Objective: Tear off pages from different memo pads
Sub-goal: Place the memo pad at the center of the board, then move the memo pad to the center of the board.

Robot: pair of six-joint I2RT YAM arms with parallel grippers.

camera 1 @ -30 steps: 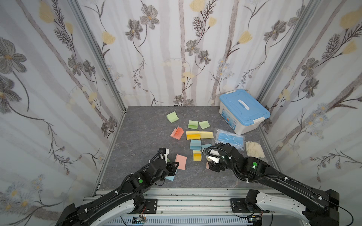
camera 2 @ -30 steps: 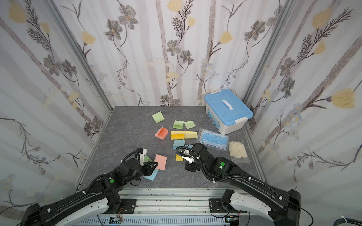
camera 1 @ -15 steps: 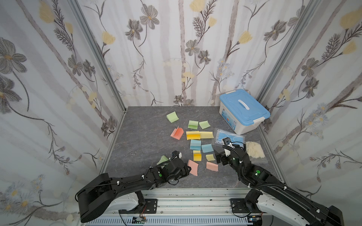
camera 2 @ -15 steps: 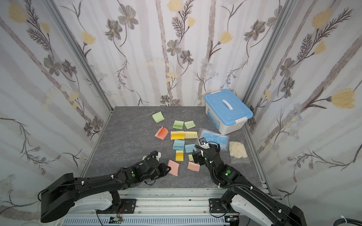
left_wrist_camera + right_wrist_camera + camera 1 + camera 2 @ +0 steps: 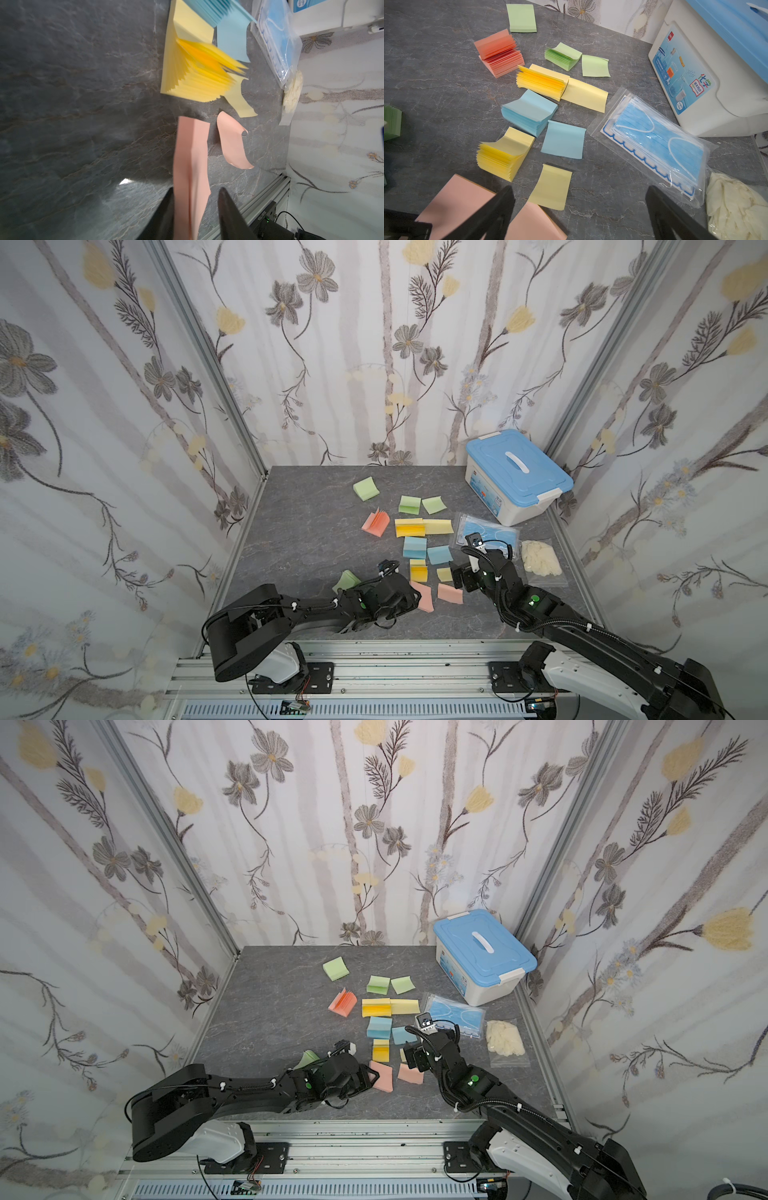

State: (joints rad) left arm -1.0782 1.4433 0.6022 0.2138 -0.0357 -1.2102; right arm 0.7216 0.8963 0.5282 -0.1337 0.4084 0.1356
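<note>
My left gripper (image 5: 196, 190) lies low at the table's front. Its jaws stand apart around a salmon pink pad (image 5: 423, 597), which touches one finger and is clear of the other. A curled pink page (image 5: 449, 594) lies just right of it. My right gripper (image 5: 579, 195) hovers wide open over that page and a yellow page (image 5: 550, 187), holding nothing. Behind them lie memo pads: yellow (image 5: 418, 570), blue (image 5: 414, 547), yellow (image 5: 409, 527), fanned pink (image 5: 376, 523), green (image 5: 409, 504), each with a torn page beside it except the pink.
A blue-lidded white box (image 5: 517, 477) stands at the back right. A packet of blue masks (image 5: 488, 533) and a bag of pale gloves (image 5: 540, 558) lie by the right wall. Green pads lie at the back (image 5: 365, 488) and beside my left arm (image 5: 346, 580).
My left jaws have opened off the pink pad after carrying it right along the front. My right gripper has drawn back from the pad, still open, leaving a pink page on the table.
</note>
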